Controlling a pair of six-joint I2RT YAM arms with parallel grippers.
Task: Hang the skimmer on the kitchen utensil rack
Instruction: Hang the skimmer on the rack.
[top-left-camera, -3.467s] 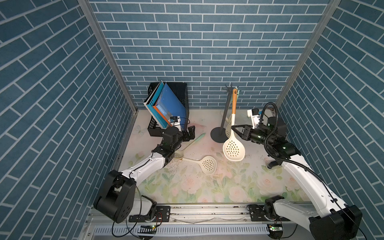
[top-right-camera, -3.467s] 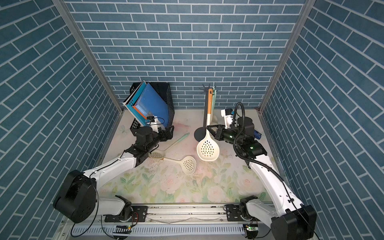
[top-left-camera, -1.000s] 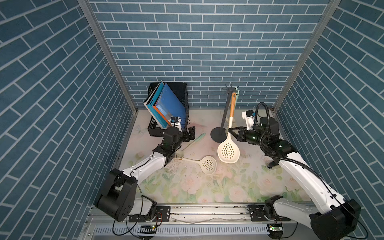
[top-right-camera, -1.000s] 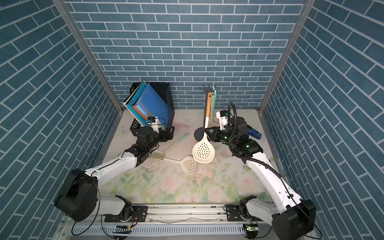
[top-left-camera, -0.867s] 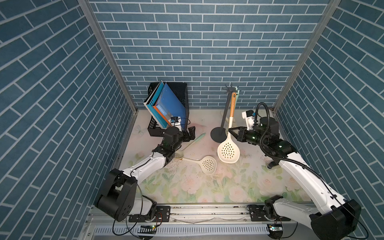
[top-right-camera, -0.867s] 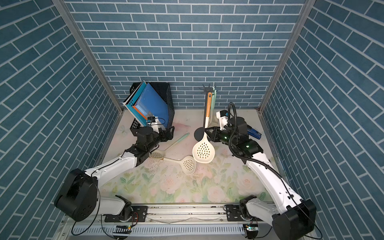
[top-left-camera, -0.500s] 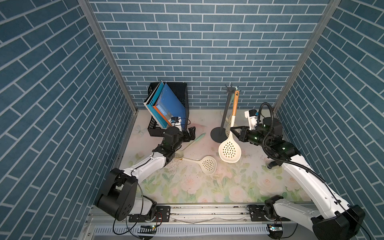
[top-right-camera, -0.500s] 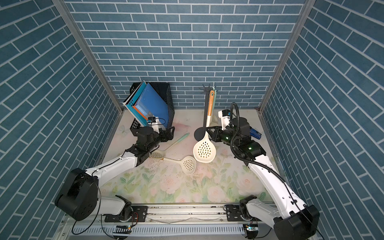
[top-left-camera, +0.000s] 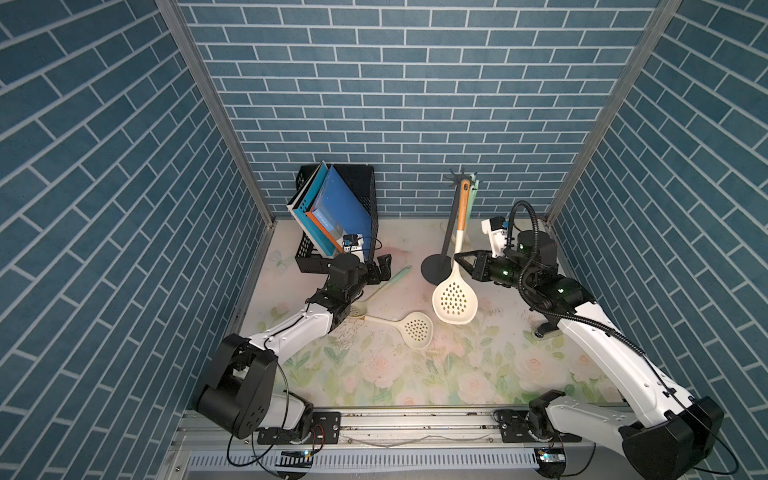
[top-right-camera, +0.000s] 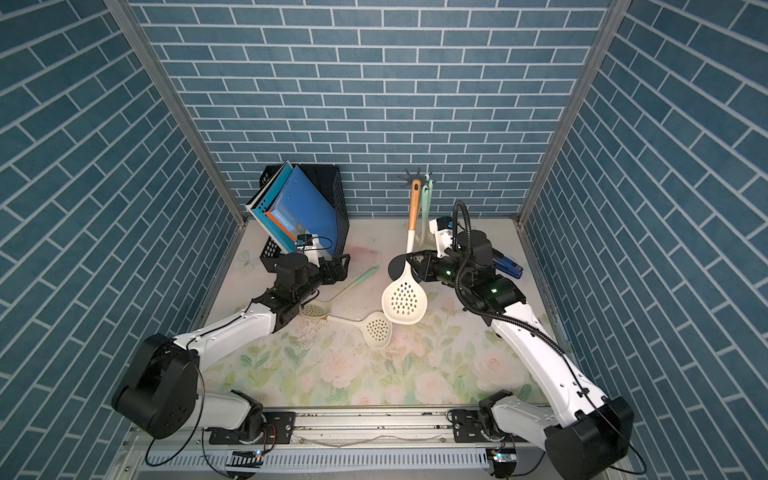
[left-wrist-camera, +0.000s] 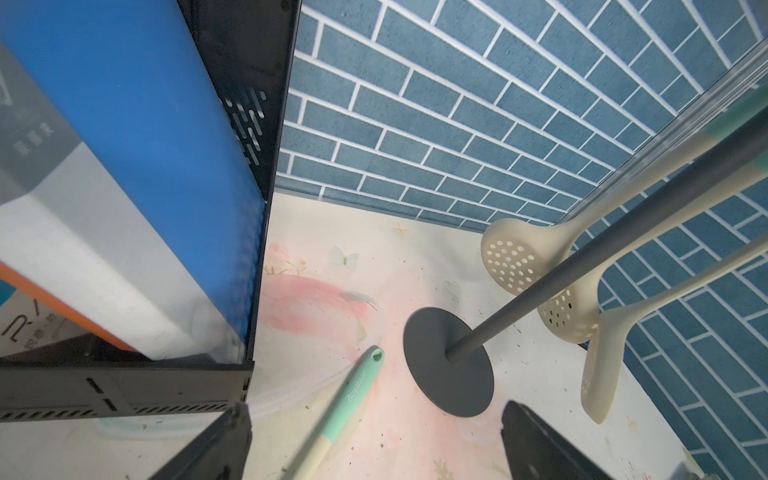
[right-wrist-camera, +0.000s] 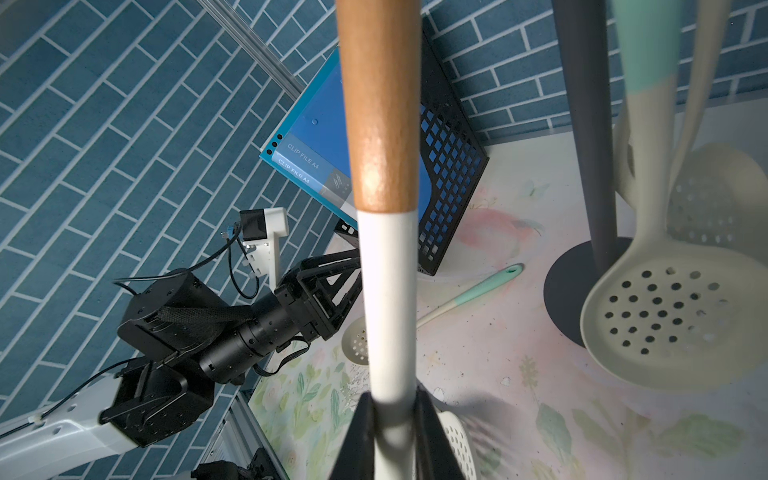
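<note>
A small cream skimmer (top-left-camera: 417, 330) lies on the worktop (top-left-camera: 374, 374). Farther back, the left end effector (top-left-camera: 384, 268) gapes, released. The right end effector (top-left-camera: 460, 262) clenches the wooden-handled skimmer (top-left-camera: 454, 297) upright, just beside the pole of the kitchen utensil rack (top-left-camera: 452, 220), handle top near its hooks.

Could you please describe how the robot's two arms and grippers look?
The left arm and right arm have white links, black joints. The left gripper and right gripper are black and wedge-shaped. A black ribbed hose loops above the right wrist.

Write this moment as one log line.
right jaws: shut on skimmer | skimmer: handle-up beside kitchen utensil rack, hooking unclear | left jaws: open
</note>
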